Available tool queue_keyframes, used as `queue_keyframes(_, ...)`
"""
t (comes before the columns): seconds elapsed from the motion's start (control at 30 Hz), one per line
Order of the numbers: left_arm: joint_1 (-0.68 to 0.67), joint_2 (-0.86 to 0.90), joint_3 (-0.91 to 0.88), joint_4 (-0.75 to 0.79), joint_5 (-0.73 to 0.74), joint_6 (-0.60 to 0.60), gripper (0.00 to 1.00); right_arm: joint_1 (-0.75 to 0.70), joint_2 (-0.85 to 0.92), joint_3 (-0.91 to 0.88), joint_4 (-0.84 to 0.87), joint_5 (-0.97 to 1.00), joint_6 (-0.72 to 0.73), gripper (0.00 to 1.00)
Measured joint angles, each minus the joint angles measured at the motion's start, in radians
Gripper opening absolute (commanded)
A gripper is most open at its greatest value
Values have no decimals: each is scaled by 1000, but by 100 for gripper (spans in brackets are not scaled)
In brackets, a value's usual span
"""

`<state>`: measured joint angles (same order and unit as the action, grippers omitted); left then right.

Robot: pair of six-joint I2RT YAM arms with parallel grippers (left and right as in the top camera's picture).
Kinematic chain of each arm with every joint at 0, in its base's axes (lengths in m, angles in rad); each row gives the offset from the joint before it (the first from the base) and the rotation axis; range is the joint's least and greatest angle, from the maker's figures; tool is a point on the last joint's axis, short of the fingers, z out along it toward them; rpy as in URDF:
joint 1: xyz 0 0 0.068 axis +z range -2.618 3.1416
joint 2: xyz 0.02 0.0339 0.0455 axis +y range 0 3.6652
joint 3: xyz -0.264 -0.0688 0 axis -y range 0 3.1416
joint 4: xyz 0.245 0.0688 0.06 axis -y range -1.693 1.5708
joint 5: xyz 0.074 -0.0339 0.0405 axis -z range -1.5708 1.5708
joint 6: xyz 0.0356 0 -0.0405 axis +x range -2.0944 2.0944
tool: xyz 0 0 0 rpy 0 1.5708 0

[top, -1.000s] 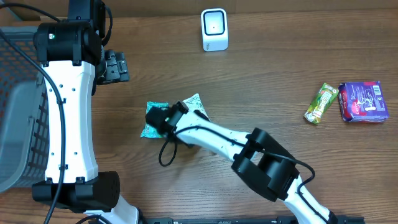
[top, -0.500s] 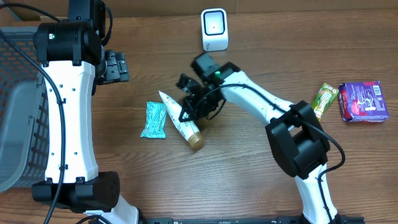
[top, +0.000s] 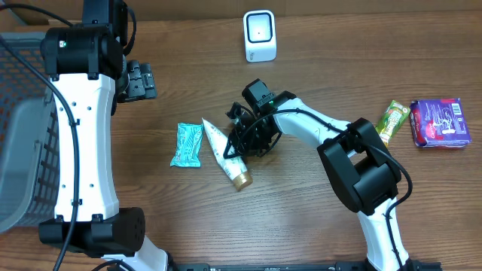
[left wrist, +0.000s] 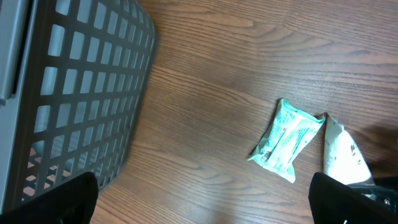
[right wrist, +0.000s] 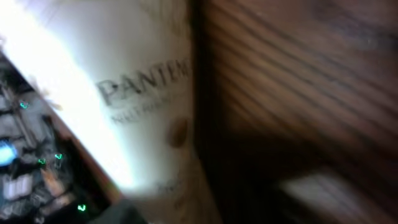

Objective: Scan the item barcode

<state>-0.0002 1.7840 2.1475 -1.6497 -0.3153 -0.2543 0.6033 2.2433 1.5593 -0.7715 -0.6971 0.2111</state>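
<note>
The tube (top: pixel 224 154) is lying flat mid-table, cap end pointing toward the robot, with the right gripper (top: pixel 242 141) sitting right at its middle. Can't tell if those jaws are clamped on it or just off it, since the wrist cam is 1 big blur of white label. The left gripper (left wrist: pixel 211 199) is spread wide, holding nothing.

I'd guess the tube is light, squishy and a bit slick, so grab across the flat body, not the crimped tail. The packet (top: pixel 187 144) lies just beside it on the left. The lane up to the scanner (top: pixel 260 35) looks open, and the basket (top: pixel 22 150) is well apart.
</note>
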Motion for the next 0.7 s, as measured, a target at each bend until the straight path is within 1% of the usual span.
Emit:
queue_keyframes(0.07, 0, 0, 0, 0, 0, 0, 100, -2, -10, 19, -30, 10, 8, 100)
queue_keyframes(0.23, 0, 0, 0, 0, 0, 0, 100, -5, -29, 79, -113, 163, 21, 100)
queue_keyframes(0.4, 0, 0, 0, 0, 0, 0, 100, -5, -29, 116, -190, 343, 24, 100)
queue_keyframes(0.7, 0, 0, 0, 0, 0, 0, 100, -8, -19, 130, -309, 743, 24, 100)
